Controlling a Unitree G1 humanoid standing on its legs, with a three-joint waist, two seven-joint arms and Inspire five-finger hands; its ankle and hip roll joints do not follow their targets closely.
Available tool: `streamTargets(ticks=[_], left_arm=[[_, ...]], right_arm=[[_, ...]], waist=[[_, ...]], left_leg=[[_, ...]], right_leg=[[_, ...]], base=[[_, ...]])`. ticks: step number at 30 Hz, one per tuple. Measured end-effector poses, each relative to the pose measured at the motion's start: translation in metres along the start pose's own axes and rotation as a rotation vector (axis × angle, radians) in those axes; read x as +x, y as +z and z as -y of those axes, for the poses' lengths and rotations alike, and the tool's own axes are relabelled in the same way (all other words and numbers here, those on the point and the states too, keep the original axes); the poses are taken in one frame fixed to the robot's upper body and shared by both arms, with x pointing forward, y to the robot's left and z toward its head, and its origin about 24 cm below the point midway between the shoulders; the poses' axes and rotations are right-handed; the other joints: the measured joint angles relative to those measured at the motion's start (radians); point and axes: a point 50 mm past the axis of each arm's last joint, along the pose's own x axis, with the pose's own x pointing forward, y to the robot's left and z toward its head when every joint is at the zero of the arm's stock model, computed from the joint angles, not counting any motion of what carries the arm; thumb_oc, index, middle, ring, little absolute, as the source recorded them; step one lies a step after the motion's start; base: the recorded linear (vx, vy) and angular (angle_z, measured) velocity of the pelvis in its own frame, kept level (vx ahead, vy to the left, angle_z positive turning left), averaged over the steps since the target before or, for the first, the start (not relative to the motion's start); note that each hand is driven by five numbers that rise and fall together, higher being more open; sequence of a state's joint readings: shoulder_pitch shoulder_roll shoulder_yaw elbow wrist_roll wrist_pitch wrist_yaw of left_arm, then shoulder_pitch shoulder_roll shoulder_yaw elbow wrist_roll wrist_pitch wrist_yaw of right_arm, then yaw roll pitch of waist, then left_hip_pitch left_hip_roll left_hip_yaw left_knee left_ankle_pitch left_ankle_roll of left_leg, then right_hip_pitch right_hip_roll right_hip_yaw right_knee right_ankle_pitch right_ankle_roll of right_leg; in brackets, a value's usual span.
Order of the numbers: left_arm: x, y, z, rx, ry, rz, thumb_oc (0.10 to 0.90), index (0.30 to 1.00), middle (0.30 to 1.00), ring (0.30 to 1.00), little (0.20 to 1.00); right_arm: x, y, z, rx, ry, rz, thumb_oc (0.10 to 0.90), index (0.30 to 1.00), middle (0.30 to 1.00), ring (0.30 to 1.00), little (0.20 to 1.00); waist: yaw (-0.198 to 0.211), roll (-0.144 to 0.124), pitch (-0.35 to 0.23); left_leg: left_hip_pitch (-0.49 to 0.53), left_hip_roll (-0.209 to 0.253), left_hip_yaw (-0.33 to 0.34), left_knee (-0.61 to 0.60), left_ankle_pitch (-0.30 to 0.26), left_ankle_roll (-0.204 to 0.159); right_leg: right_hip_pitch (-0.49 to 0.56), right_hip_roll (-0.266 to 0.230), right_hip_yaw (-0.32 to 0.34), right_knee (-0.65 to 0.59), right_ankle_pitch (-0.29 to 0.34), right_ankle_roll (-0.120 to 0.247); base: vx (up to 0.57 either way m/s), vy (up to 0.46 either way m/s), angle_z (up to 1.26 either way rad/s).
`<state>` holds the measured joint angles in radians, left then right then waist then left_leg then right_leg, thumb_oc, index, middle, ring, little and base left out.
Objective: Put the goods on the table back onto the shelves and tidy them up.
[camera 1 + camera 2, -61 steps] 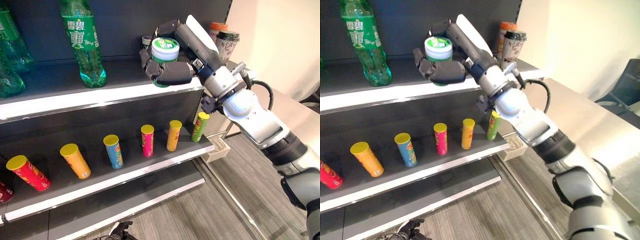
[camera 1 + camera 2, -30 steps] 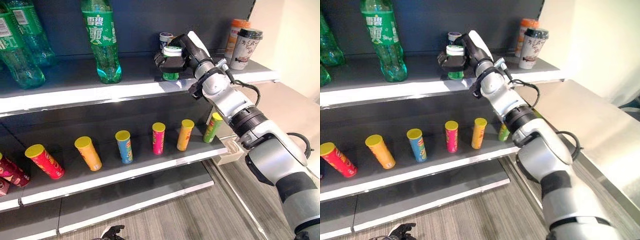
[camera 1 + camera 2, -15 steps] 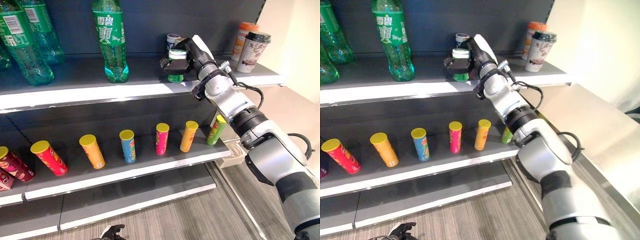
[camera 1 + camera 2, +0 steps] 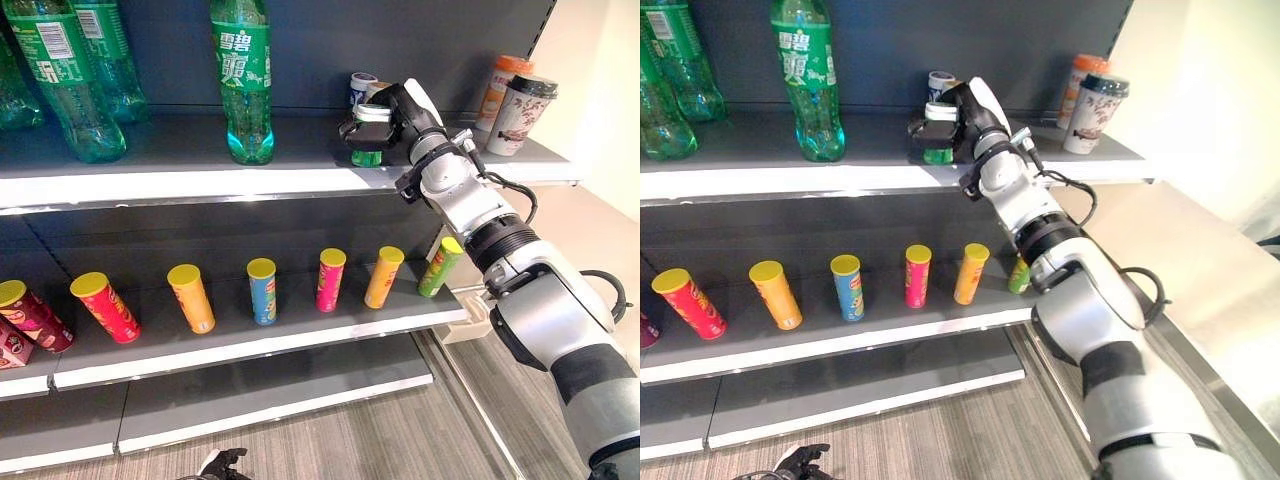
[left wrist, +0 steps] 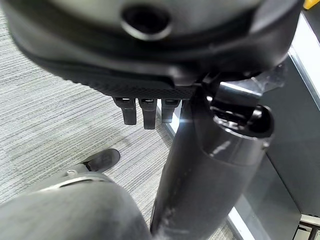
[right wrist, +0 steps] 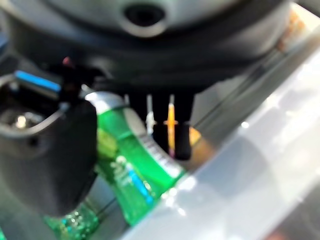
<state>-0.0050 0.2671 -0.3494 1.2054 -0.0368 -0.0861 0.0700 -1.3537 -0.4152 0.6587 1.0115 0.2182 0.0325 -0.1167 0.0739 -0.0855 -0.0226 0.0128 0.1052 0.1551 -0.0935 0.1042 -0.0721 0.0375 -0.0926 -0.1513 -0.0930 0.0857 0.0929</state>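
The little green jar (image 4: 367,133) with the pale lid was in my right robot hand (image 4: 385,120), up near the top middle of the frame. My fingers (image 4: 923,128) and thumb were curled round its sides, clamped on it. Its bottom was on or just above the top shelf (image 4: 200,185); I could not tell which. Just behind it stood a small can (image 4: 359,86) with a blue band.

I think the jar was light and hard, with smooth, slippery sides. The best place to hold it was round the middle, below the lid, so it would not tip or pop open.

Further left on the same shelf stood a tall green bottle (image 4: 244,80), and more green bottles (image 4: 66,80) in the upper left corner. At the upper right were two paper cups (image 4: 513,98) with lids. On the shelf below, a row of small tubes (image 4: 332,279) with yellow lids stood in a line. The pale desk (image 4: 1160,250) was at the right edge.

My left robot hand (image 5: 145,107) hung low over the grey floor (image 5: 55,120), fingers straight and holding nothing.
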Motion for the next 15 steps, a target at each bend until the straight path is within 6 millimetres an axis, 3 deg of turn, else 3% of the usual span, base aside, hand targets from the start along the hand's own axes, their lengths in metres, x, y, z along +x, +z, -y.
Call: streamTargets(ticks=[15], left_arm=[[0.000,-0.002,0.001,0.002,-0.003,-0.003,0.800,0.900,0.900,0.900,0.900]], right_arm=[[-0.001,-0.021,0.008,0.003,-0.035,-0.089,0.400,0.300,0.300,0.300,0.300]], waist=[[0.021,-0.001,-0.019]], left_leg=[[-0.004,-0.002,-0.013,0.000,0.003,-0.002]], right_leg=[[0.003,-0.001,-0.011,0.000,-0.002,-0.002]], base=[[0.00,0.000,0.01]])
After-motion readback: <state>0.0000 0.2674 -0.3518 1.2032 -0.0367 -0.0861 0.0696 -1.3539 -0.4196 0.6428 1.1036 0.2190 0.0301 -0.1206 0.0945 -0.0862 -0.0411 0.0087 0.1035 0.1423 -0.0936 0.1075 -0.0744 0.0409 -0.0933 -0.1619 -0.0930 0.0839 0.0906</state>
